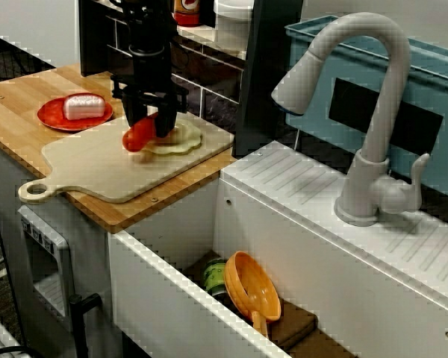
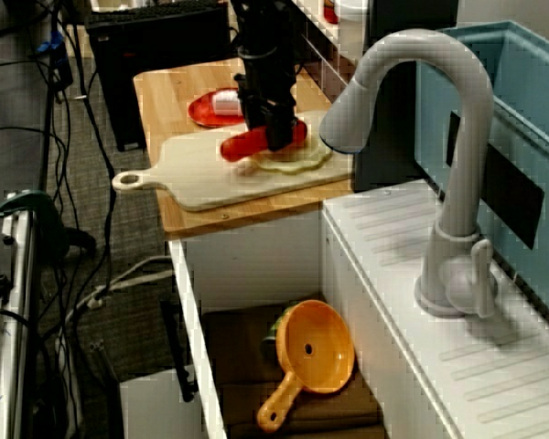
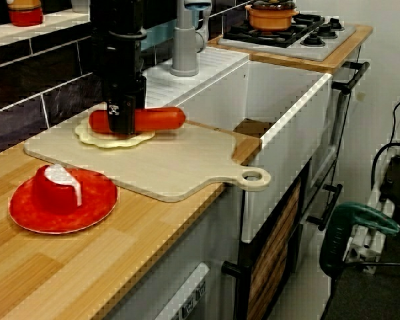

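A red plate (image 3: pixel 100 200) sits closest in the side view, on the counter (image 3: pixel 67 267). Beyond it, the fingers (image 3: pixel 125 120) clamp a red sausage (image 3: pixel 160 119) — held just over a pale round plate (image 3: pixel 113 140) on the cutting board (image 3: pixel 180 167).

So it's a red sausage (image 3: pixel 159 119) (hot dog looking, smooth and glossy). It's lying pretty much level, pinched in the jaws closer to one end than the middle. It sits right over a pale, wavy-edged flat round (image 3: pixel 141 139) on the light wooden cutting board (image 3: pixel 187 167); can't tell if they touch.
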Available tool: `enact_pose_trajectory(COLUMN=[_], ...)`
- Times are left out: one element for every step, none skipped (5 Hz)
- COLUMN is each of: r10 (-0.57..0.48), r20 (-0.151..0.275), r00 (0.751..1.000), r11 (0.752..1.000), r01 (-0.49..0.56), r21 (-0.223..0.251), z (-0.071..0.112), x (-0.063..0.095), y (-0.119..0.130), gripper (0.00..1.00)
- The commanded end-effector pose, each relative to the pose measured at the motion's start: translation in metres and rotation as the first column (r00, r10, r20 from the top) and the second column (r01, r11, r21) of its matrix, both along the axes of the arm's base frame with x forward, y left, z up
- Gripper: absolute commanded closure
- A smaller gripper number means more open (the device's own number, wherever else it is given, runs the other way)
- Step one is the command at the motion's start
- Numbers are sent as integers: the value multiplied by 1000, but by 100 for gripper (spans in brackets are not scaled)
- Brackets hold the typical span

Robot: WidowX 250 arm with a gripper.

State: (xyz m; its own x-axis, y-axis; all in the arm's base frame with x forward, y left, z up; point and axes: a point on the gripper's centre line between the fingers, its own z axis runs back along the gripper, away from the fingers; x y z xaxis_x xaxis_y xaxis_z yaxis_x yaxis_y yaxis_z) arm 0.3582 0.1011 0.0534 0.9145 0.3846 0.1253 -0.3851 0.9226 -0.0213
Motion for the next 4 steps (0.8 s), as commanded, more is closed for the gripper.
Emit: enact_pose_trajectory(r10=[8, 16, 30, 19], r20=[51, 52, 69, 62], r00=[999, 999, 997, 998], r11=[1000, 1000, 999, 1000], r01=[-7, -15, -29, -18], r21=[-13, -20, -22, -21], z=[46, 49, 53, 51], x=[-1, -8, -16, -22], y=[31, 44, 57, 61], gripper=[100, 100, 100, 100])
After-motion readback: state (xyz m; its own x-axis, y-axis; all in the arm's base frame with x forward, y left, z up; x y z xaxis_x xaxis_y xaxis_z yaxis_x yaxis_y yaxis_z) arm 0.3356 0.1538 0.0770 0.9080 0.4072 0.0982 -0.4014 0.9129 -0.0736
